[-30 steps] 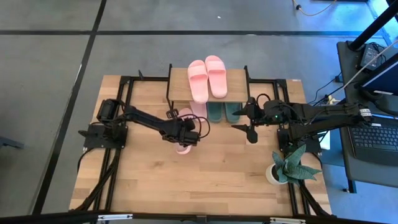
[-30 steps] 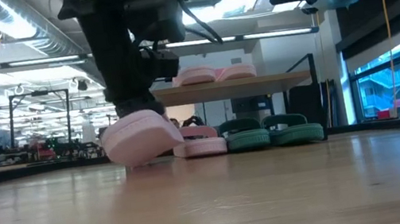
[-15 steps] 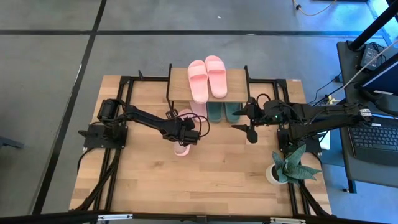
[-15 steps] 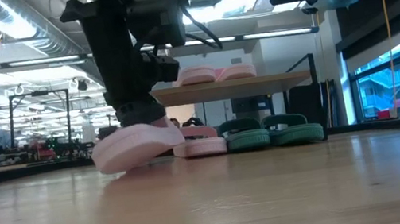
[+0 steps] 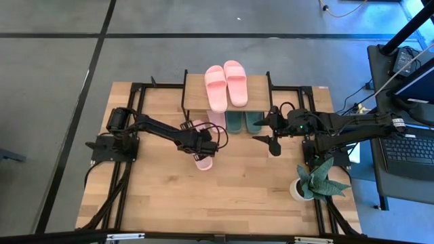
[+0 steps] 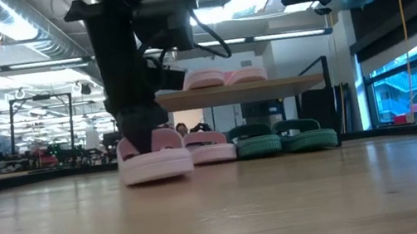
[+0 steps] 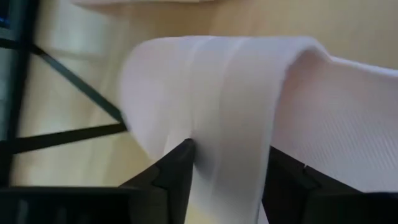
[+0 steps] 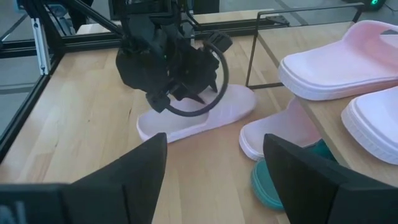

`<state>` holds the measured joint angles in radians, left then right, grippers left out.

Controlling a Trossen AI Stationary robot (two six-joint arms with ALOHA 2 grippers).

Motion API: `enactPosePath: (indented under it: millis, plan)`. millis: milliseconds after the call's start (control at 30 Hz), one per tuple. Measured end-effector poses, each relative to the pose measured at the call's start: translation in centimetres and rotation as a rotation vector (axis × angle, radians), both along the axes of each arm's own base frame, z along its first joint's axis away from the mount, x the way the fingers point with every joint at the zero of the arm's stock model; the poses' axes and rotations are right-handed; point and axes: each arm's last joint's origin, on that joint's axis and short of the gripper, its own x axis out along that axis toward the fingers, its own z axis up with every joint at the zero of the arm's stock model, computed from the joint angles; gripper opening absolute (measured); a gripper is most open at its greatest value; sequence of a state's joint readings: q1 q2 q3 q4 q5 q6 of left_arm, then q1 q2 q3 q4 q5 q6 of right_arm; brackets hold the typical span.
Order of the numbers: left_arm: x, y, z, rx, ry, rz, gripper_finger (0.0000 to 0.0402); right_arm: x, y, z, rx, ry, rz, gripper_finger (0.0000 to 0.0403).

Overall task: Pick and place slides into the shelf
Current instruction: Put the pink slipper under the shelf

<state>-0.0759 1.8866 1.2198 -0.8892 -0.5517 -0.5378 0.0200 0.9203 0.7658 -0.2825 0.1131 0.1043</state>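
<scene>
Judging by how the slides lay, the task was nearly finished: five of six were already in the shelf [image 5: 193, 96]. One light pink pair [image 5: 226, 83] sat on its wooden top board in the upper centre of the high view. The dark green pair [image 6: 283, 136] stood on the lower level, right of centre in the low view. A single pink slide [image 6: 210, 146] lay beside the green ones, at the left of that lower row.

The sixth slide [image 5: 201, 156] was the only one left out. It lay flat on the tabletop [image 5: 244, 196] near the middle of the high view, just in front of the shelf's left end. The left end effector [image 7: 224, 163] was opening around its wide strap, one dark finger on each side, as the left wrist view showed. In the low view the slide's sole appeared to rest on the wood, left of centre.

The right end effector [image 5: 270, 141] hung right of centre in the high view, near the shelf's right end, its fingers spread wide and holding nothing.

What remained, as I read it, was one placement: sliding this last pink slide into the lower level next to its mate.
</scene>
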Motion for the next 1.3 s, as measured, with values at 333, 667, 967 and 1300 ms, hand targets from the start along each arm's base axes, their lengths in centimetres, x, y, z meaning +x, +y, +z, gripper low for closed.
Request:
enactPosePath:
  millis: [333,667,967,1300]
  plan:
    - [0.4,-0.2,1.5,-0.081,0.038,-0.017,0.0162,0.0,0.0,0.0,0.023,-0.003,-0.009,0.0268]
    - [1.2,0.1,4.5,0.038,0.07,-0.063,0.0162,0.0,0.0,0.0,0.023,-0.002,-0.01,0.0268]
    - [0.6,-0.4,6.3,0.055,0.119,-0.015,0.0162,0.0,0.0,0.0,0.024,-0.002,-0.01,0.0268]
    - [-4.7,-4.0,13.9,0.073,-0.316,-0.148,0.0162,0.6,0.5,-0.7,0.042,0.037,0.003,0.0268]
